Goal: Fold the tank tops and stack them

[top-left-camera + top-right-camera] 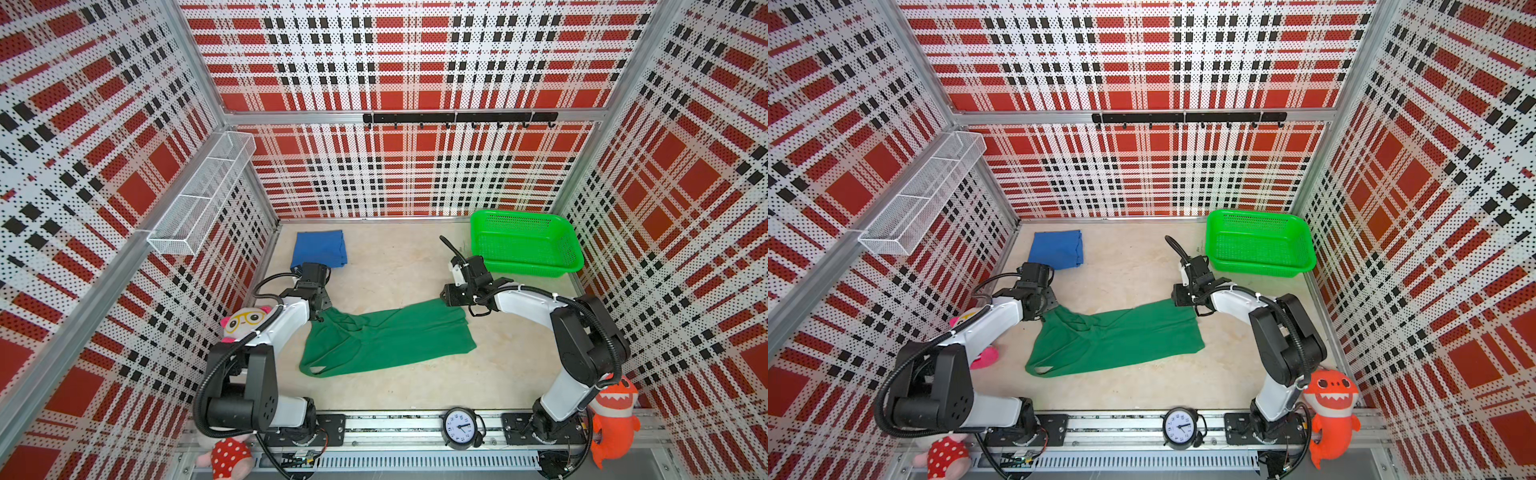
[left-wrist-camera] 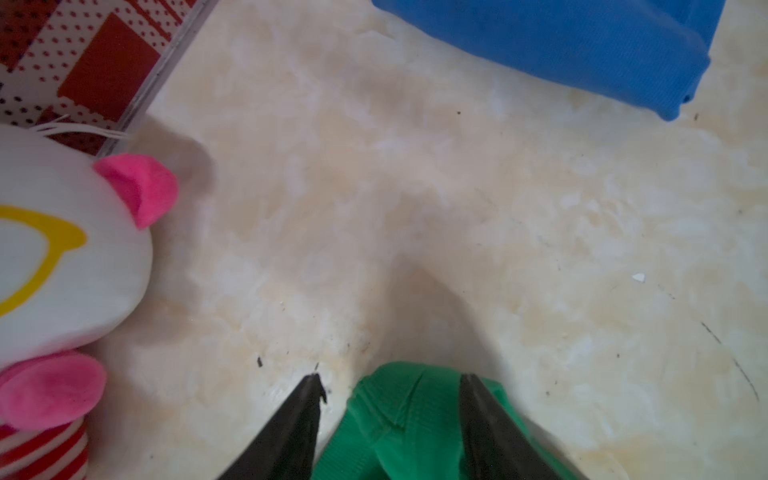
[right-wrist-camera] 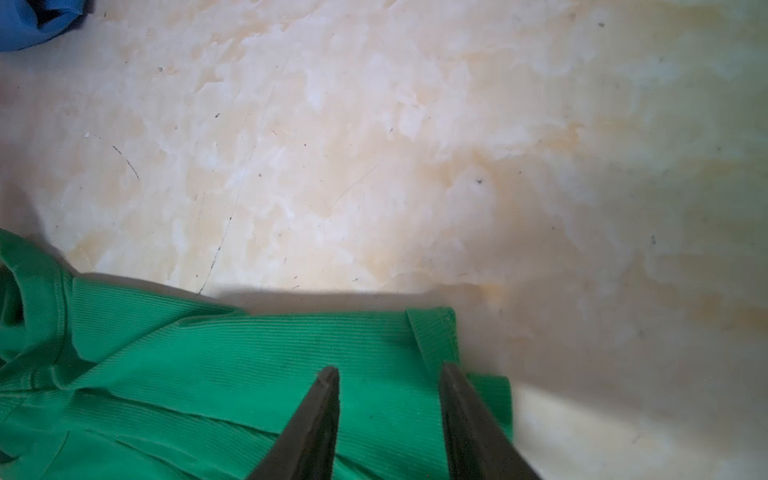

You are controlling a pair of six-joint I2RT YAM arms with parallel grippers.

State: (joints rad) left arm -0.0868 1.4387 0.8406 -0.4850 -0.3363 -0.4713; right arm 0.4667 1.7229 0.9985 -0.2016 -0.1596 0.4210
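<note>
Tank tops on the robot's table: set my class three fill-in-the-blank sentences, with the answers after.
The folded tank top at the back of the table is ____. The left gripper and the right gripper both stand ____ at the green tank top's edge. The number of tank tops inside the basket is ____.
Missing words: blue; open; zero.

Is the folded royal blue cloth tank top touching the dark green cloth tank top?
Apart. The left wrist view shows bare beige tabletop between the royal blue cloth tank top and the dark green cloth tank top.
</note>
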